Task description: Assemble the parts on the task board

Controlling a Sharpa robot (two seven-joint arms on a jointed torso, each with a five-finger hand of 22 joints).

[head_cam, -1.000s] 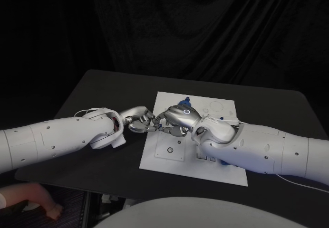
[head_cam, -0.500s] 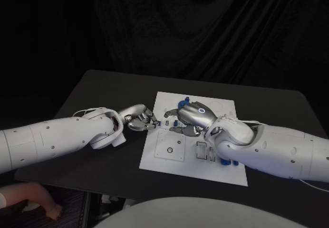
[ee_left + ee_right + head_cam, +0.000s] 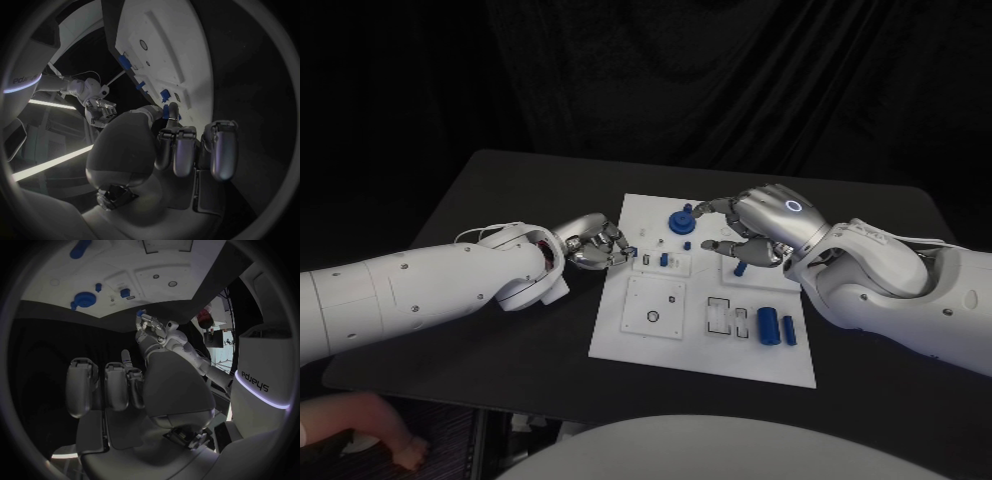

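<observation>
Small blue part standing under right hand, on task board.

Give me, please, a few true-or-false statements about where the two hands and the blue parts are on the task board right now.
1. The right hand holds nothing over the task board. True.
2. The left hand lies at the board's far right corner. False: it is at the board's left edge.
3. Two blue cylinders lie side by side in the board's near right part. True.
4. The two hands grip each other. False: they are apart, with small blue parts on the board between them.
5. The round blue piece lies on the black table beside the board. False: it stands on the board near its far edge.
</observation>
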